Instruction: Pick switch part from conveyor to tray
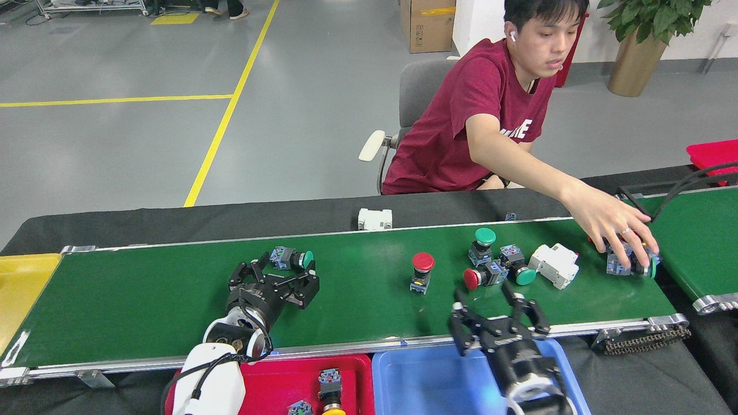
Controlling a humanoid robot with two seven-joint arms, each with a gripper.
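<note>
- Reaching over the conveyor point(144, 311), the left gripper point(275, 279) is seen spread apart, nothing between its fingers; it is aimed at 12 o'clock toward the green-cap switch part point(291, 259), which lies on its side just beyond the fingertips, apart from them as far as can be told. Judged: pre-grasp approach.
- Right gripper point(494, 308) is held splayed, empty, over the belt's near rail; a red-cap switch point(421, 271) stands upright at approx. 11 o'clock from it, not touching. Judged: staged for a later pick.
- A cluster of switches point(496, 265) and a white breaker block point(554, 265) is noted at 1 o'clock from the right gripper, pieces touching one another; prob. harder to single out.
- A person's hand point(620, 227) is laid on a switch point(628, 266) at the belt's right end; judged to be feeding parts. Collision risk is low, arms well apart.
- Red tray point(277, 383) at 6 o'clock of the left gripper holds a few switches already; blue tray point(426, 383) beside it appears bare where visible. Yellow tray point(23, 288) sits at the far left end.
</note>
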